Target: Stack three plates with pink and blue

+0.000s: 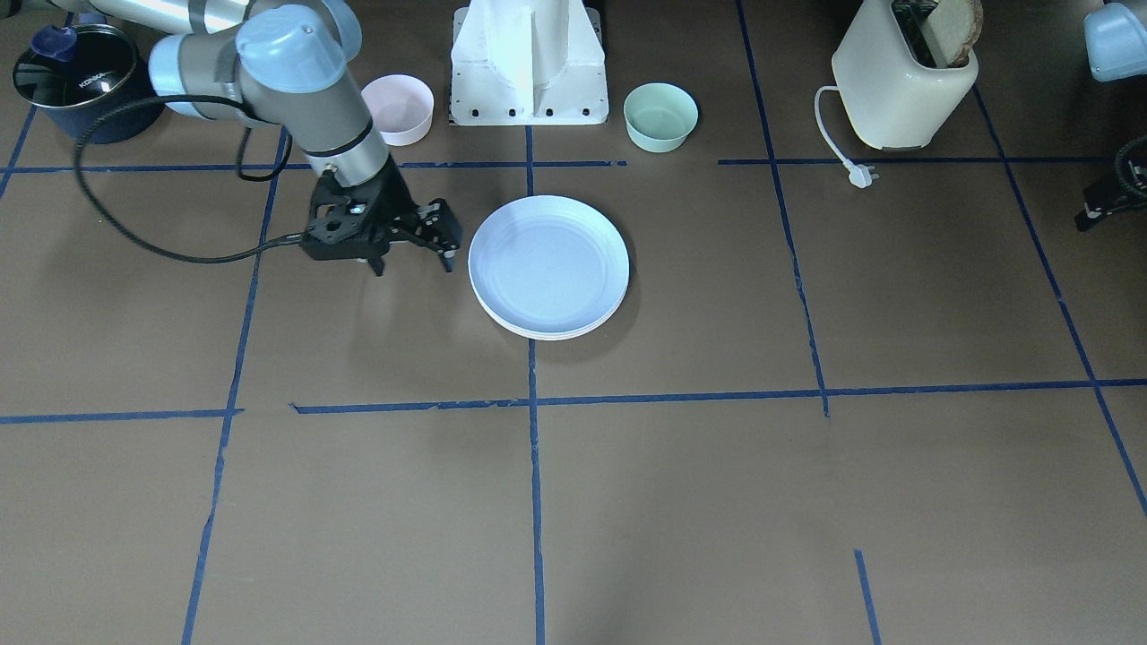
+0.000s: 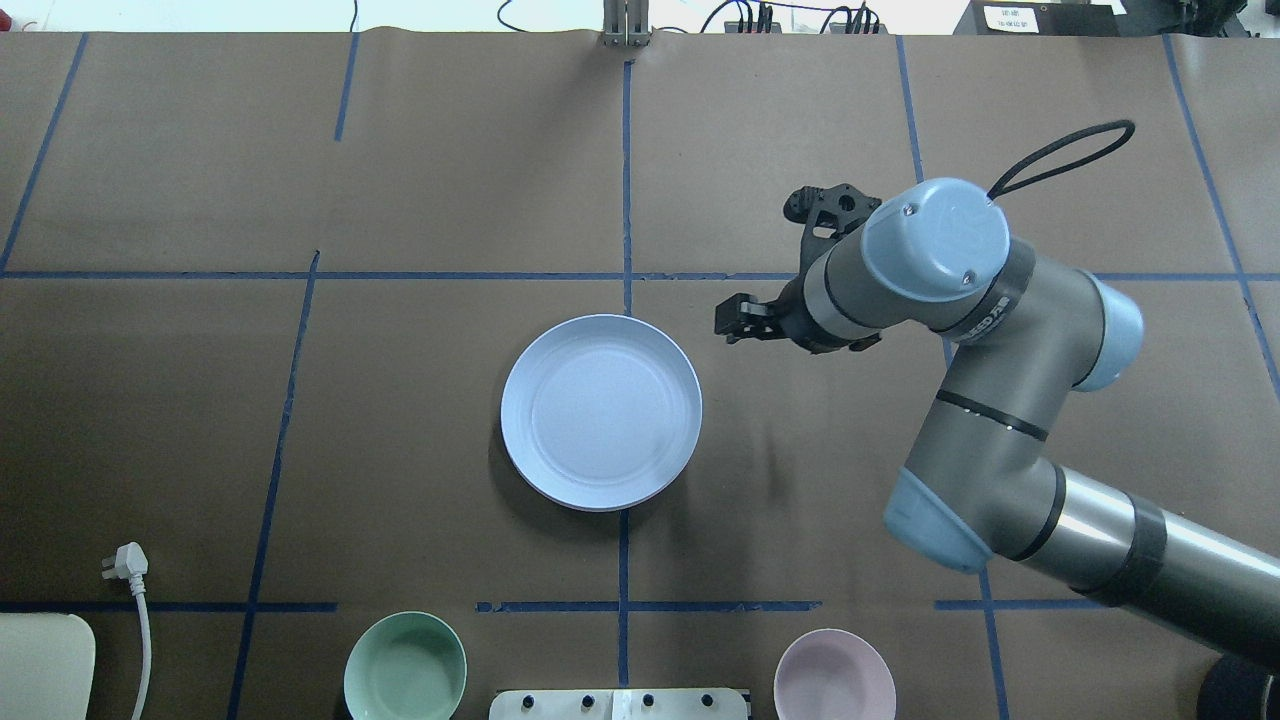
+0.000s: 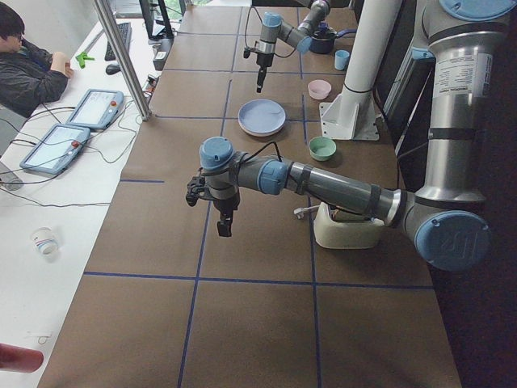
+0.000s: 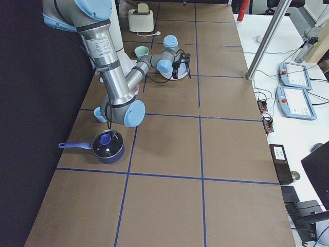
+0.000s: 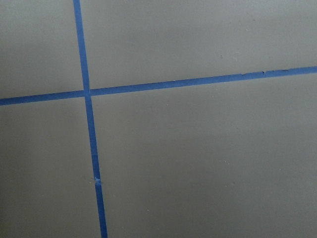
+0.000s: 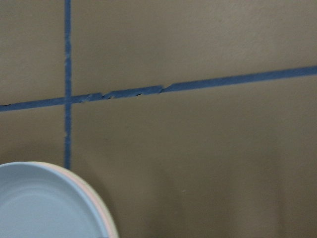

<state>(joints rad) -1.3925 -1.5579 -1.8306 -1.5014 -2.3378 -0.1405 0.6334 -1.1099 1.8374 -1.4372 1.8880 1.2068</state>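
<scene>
Right arm [image 2: 1000, 420] reaches over the table [image 2: 300, 400]. Its right gripper [image 1: 414, 265] is spread and empty, just beside the stack of plates without touching it. At the table's middle the blue plate [image 1: 548, 264] lies on top, with the pink plate [image 6: 102, 210] and cream plate [image 1: 538, 333] showing as rims beneath. The left gripper [image 3: 224, 226] hangs well apart; it is spread too.

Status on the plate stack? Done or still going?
Looks done: the blue plate tops one stack, with pink and cream rims showing under its edge. Nothing in hand: the right gripper is beside the stack, jaws open and empty. No plate lies loose, so only backing the gripper away seems left.
</scene>
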